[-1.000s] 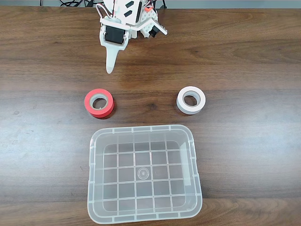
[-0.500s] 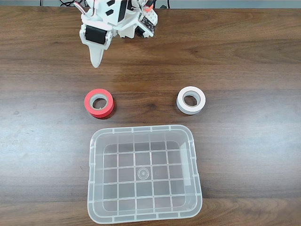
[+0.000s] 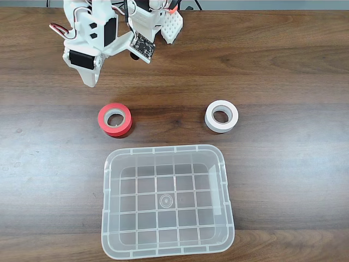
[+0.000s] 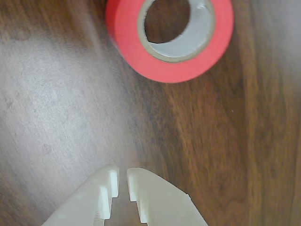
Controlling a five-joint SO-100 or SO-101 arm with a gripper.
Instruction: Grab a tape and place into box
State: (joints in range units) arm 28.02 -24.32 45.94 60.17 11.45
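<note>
Nothing is grasped yet, so I put the task at its approach stage. The red tape roll (image 3: 115,119) lies flat on the wooden table (image 3: 283,65), just above the near rim of the clear plastic box (image 3: 226,218) in the fixed view, and the box holds nothing. My gripper (image 4: 121,181) hangs short of the roll with its fingertips nearly together, only a thin slit between them, and it holds nothing. Left to do, as I judge it: open the jaws, close on the roll, lift, carry over the box, release. A white tape roll (image 3: 221,116) sits well apart to the right. In the wrist view the roll's top edge is cut off, and the fixed view crops the arm's upper part.
</note>
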